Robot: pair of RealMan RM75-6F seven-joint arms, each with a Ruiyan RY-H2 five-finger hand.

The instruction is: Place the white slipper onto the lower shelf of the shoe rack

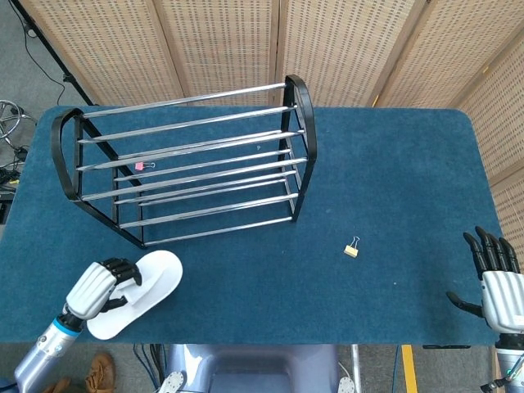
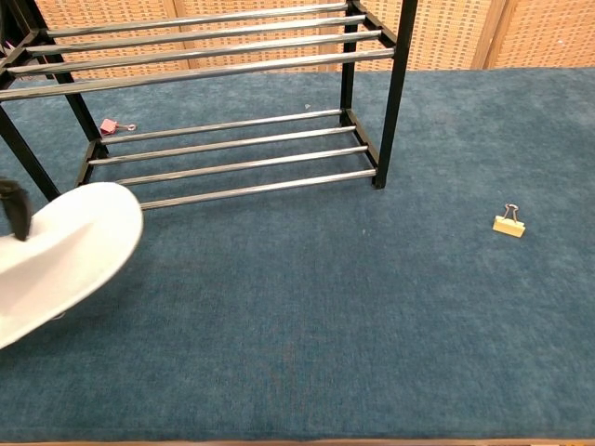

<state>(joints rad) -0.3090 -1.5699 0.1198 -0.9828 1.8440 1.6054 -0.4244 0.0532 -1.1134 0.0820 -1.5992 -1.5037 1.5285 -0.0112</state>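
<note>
My left hand (image 1: 100, 289) grips the white slipper (image 1: 141, 291) near the table's front left edge, in front of the shoe rack (image 1: 188, 164). In the chest view the white slipper (image 2: 60, 255) fills the lower left and hides the near left foot of the shoe rack (image 2: 223, 158); only a dark fingertip (image 2: 13, 206) shows above it. The rack's lower shelf (image 2: 232, 163) of chrome bars holds no shoe. Far off at the front right corner, my right hand (image 1: 495, 282) hovers with fingers spread and nothing in it.
A small yellow binder clip (image 1: 351, 247) lies on the blue table cloth (image 1: 393, 180) right of the rack; it also shows as the binder clip (image 2: 508, 223) in the chest view. A pink clip (image 2: 110, 125) lies behind the lower shelf. Wicker screens stand behind the table.
</note>
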